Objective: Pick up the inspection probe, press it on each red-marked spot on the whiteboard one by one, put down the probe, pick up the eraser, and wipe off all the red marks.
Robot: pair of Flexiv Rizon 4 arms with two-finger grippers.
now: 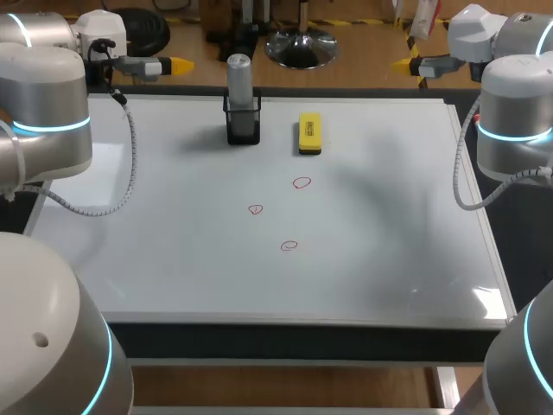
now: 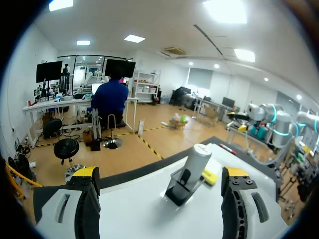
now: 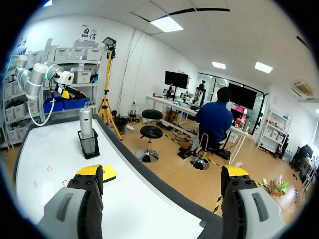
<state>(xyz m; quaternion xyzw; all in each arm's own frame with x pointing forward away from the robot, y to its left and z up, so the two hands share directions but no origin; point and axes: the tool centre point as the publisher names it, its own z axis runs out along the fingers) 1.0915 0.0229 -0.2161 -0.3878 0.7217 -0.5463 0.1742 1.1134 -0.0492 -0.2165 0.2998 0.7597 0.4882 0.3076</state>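
Probe [image 1: 239,76]: upright in a black holder [image 1: 243,128], far side of the whiteboard [image 1: 173,259].
Eraser [image 1: 309,134]: yellow, near the holder, not touching.
Red marks [image 1: 301,182]: three small rings, mid-board.

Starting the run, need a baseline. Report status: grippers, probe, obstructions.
Open and empty: left gripper, right gripper. Untouched: probe upright in black holder, eraser beside it. Three red marks on whiteboard, nothing over them.

Wide apart and empty: left fingers [image 2: 85,205], right fingers [image 3: 82,209].
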